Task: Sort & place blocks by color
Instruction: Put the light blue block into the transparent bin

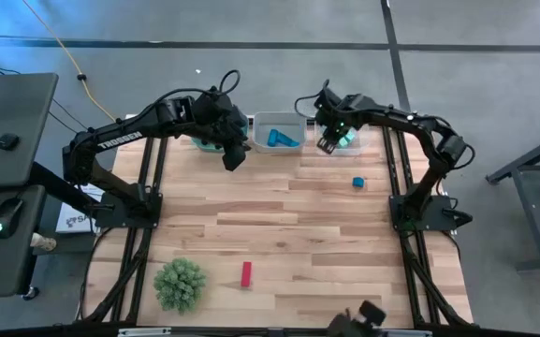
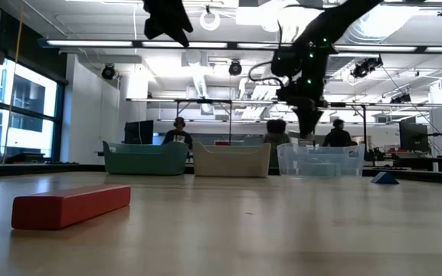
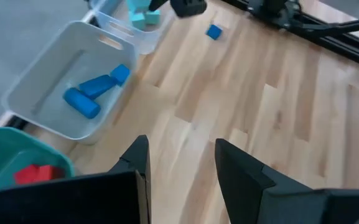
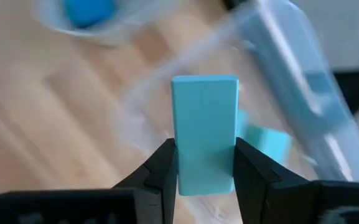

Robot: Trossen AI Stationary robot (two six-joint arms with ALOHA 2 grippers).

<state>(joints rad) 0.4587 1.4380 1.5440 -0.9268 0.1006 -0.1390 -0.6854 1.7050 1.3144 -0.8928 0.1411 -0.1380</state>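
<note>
The table [image 1: 279,215] fills the middle of the high view, with three bins in a row along its top edge: a green bin [image 3: 5,152] holding red blocks [image 3: 36,174], a grey bin [image 1: 277,122] holding blue blocks [image 3: 95,90], and a clear bin [image 2: 320,159] holding teal blocks [image 3: 143,14]. The left hand [image 1: 234,154] hangs at upper centre-left beside the grey bin, fingers apart and empty. The right hand [image 1: 329,140] is at upper centre-right by the clear bin, clamped on a teal bar [image 4: 204,134]. A plant ball [image 1: 180,284] sits at lower left. A red bar [image 1: 246,273] lies at lower centre. A blue triangular block lies right of centre.
</note>
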